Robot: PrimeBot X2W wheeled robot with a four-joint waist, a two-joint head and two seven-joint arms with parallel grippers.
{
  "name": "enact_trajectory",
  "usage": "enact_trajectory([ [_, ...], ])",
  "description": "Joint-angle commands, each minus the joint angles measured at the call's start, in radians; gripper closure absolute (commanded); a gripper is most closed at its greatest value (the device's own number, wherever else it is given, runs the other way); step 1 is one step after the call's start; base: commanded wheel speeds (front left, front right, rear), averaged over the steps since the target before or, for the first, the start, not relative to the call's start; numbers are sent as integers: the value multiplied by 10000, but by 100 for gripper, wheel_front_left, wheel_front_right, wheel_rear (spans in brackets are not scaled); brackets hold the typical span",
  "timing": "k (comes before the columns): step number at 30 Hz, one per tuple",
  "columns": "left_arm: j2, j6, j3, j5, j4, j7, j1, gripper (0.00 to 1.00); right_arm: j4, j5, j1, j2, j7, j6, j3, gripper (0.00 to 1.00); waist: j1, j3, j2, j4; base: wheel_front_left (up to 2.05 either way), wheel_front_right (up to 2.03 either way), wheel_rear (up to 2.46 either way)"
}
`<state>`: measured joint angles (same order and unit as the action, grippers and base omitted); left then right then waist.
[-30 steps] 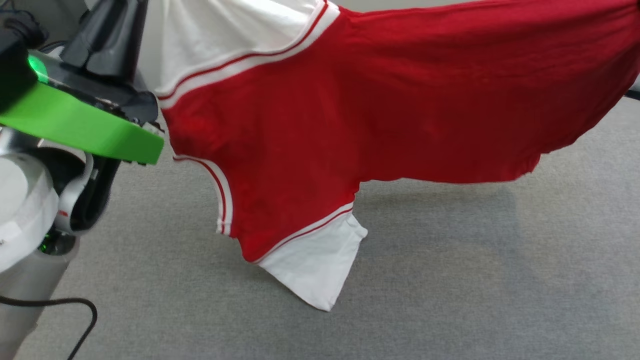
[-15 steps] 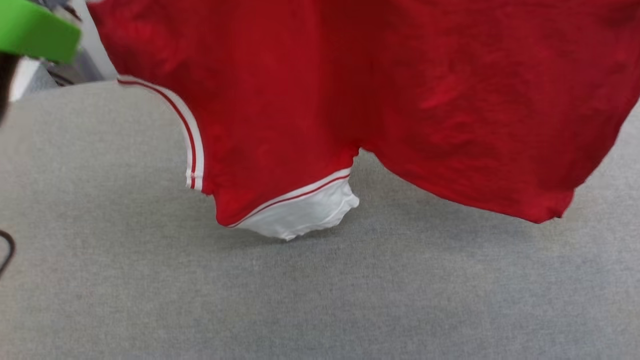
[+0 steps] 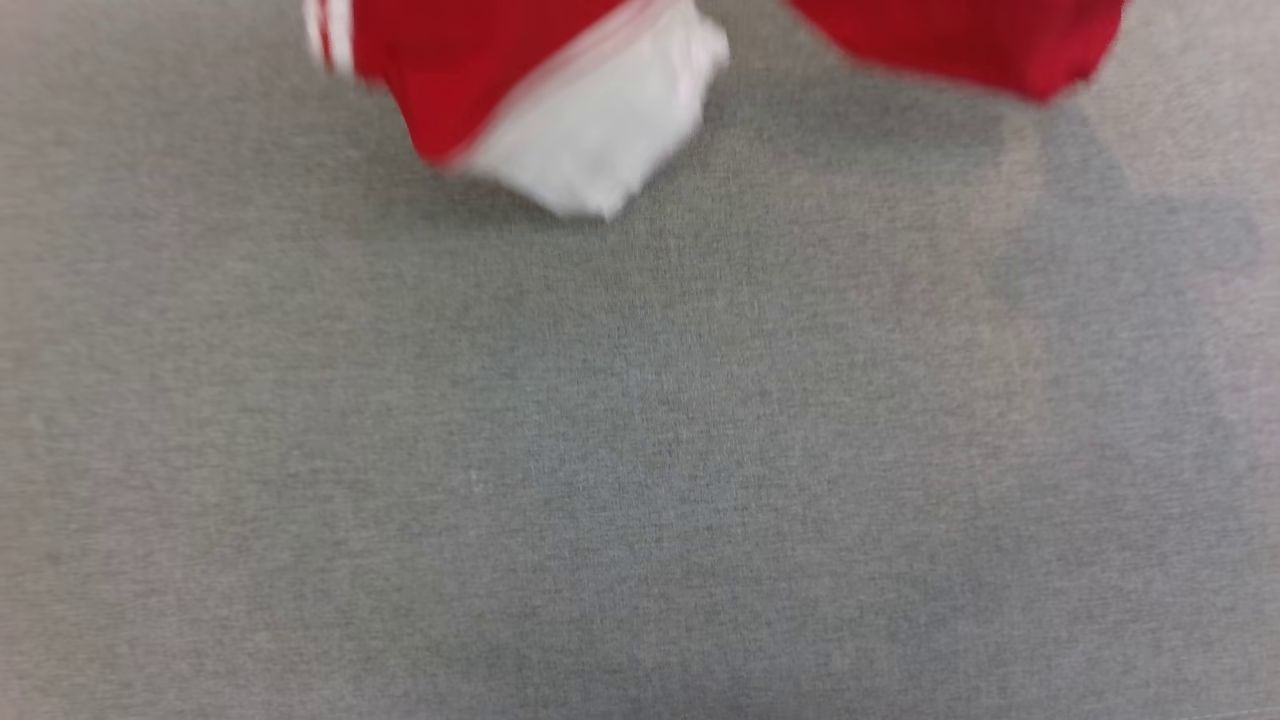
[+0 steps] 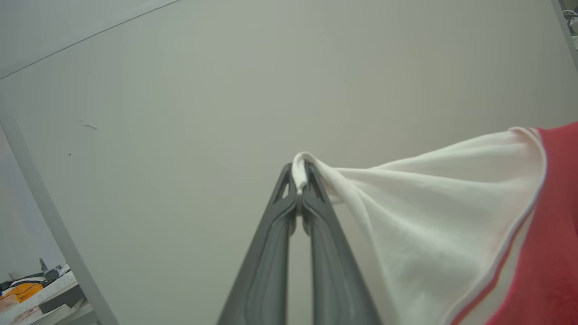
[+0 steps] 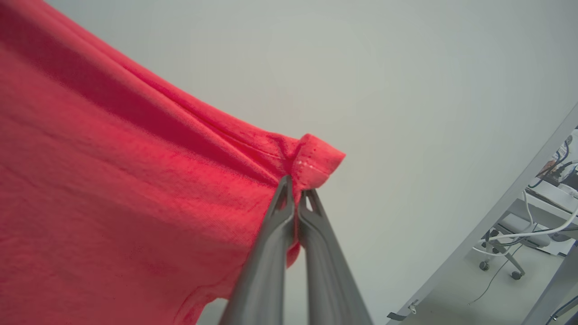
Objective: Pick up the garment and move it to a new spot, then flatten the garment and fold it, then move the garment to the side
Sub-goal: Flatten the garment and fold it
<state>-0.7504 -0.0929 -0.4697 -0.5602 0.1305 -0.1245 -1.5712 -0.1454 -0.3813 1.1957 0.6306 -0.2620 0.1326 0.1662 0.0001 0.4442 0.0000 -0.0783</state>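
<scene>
Since a second ago the head camera has tipped downward, so the one garment (image 3: 950, 40), which then spread across most of that view, now lies blurred along its top edge above the grey tabletop (image 3: 640, 450). Nearest is bare grey cloth with one soft shadow (image 3: 1120, 260) at the right. Farther up, two red lobes of the garment hang with a gap between them; the left lobe ends in one crumpled white sleeve (image 3: 600, 130) beside one strip of striped trim (image 3: 325, 30), and the blur hides whether that sleeve touches the tabletop. Higher, two tools hold the garment in the air, one at each end. The left tool (image 4: 299, 174) has its two dark fingers pressed together on a fold of the second white sleeve (image 4: 429, 216), which stretches rightward in the left wrist view to a striped seam and red cloth. The right tool (image 5: 295, 187) likewise pinches one red hem corner (image 5: 316, 162) between its two closed fingers, the red cloth fanning out to the left of the right wrist view. Behind both tools stands a plain pale wall (image 4: 180, 90). Farthest, one grey post (image 4: 45, 216) and some clutter (image 4: 27, 289) show at the lower left of the left wrist view, and one wheeled chair base (image 5: 501, 262) with white cables (image 5: 542, 230) at the lower right of the right wrist view.
</scene>
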Motion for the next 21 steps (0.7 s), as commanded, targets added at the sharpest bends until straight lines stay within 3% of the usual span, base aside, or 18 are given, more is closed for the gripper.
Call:
enact_trajectory([
  [1,27,-25,-1,316,374,119,-708,100,-413,237,508,-172,203,-19,-22,100,-1,1508,0,-266,0,0,0],
  [7,454,-260,-582,1527,2354,980,-3593,100,-2361,1105,2696,-1118,1312,-19,-207,100,-1,2402,0,-422,0,0,0],
  [11,838,-299,-833,1974,3702,1873,-4694,100,-3560,1491,3656,-1568,2035,-19,-354,100,-1,2723,0,-359,0,0,0],
  [16,1187,-331,-1123,2087,5029,3004,-4920,100,-4743,1897,4304,-2012,2950,-19,-545,100,-1,3024,0,-202,0,0,0],
  [21,1643,-351,-1146,1583,5724,3696,-3925,100,-5568,2202,4309,-2301,3776,-19,-537,100,-1,3159,0,57,0,0,0],
])
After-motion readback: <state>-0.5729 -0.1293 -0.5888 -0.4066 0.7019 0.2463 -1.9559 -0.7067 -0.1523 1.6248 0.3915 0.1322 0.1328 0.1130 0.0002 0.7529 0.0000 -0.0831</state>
